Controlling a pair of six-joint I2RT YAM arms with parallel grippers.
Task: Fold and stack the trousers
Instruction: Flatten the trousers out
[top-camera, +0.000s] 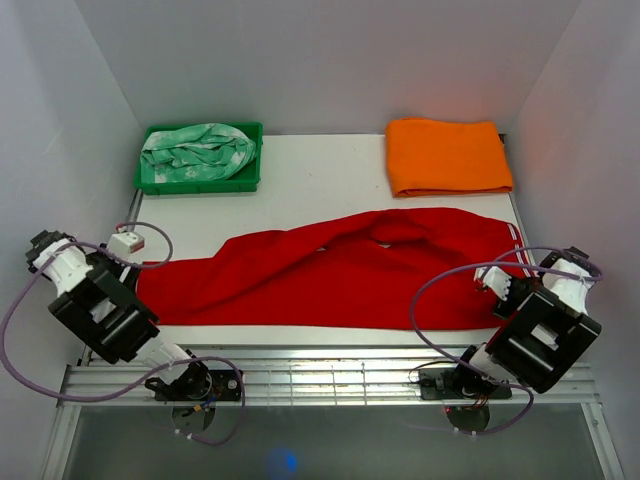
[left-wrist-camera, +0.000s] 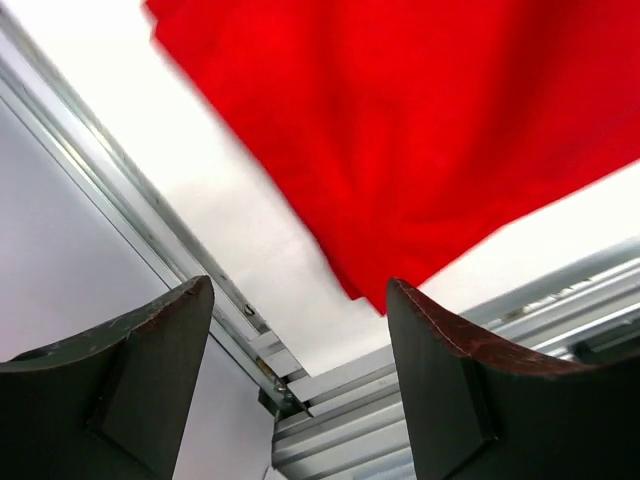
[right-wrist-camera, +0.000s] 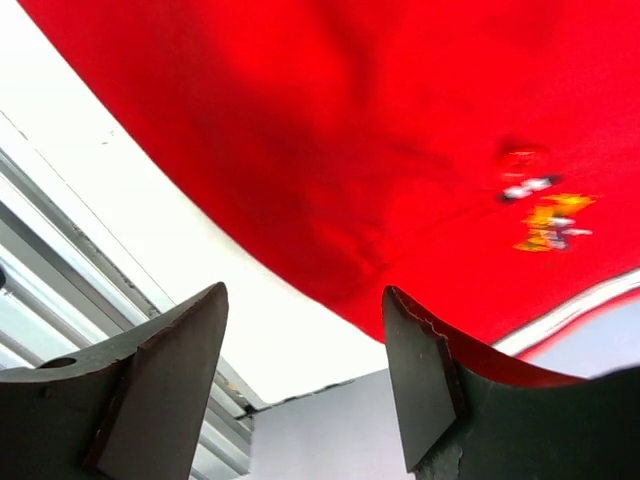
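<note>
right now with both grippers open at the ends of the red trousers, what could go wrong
The trousers lie twisted and rumpled mid-length, so a fold now may trap creases. Their near edge runs close to the front edge of the table; the left gripper or right gripper might pinch one layer only, or strike the metal rail.

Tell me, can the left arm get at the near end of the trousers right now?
Probably yes. The left gripper is open and holds nothing, and the end of the trousers lies just ahead of its fingers on the table, with nothing between them.
</note>
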